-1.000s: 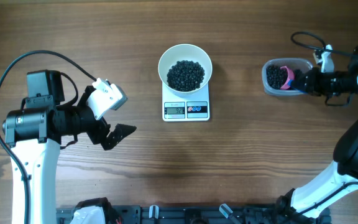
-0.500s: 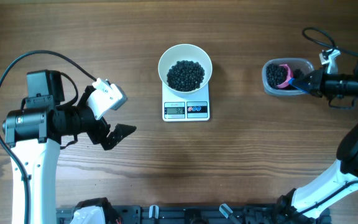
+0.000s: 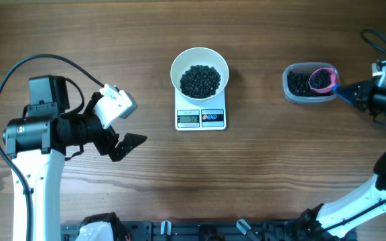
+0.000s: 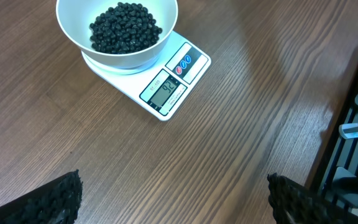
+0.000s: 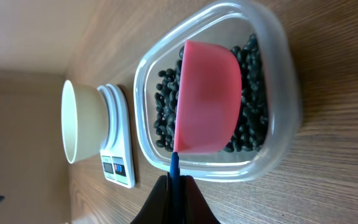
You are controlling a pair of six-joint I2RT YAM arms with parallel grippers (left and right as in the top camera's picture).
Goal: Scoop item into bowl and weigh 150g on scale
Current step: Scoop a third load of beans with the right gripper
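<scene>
A round plain white bowl stands on top of a small flat white rectangular kitchen scale near the middle of the wooden desk. The bowl holds a dark grainy heap of tiny round black beans, well below the rim. In the left wrist view the scale's grey display shows digits, too small to read with certainty, and three round buttons sit just beside it on the front edge.

Well to the right of the scale lies a clear rounded-rectangular plastic tub with more of the same black beans across its bottom. A small pink scoop sits inside the tub at its right end, over the beans, its thin blue handle reaching out over the tub's right rim. The right gripper is closed tight on the end of that handle, jaws pinched together around it. The scoop has black beans in it.

The left gripper hangs over bare desk well to the left of the scale, apart from everything, its jaws spread as wide as they go and holding nothing. Its two dark textured fingers show at the bottom corners of the left wrist view, with the bowl and scale ahead of them.
</scene>
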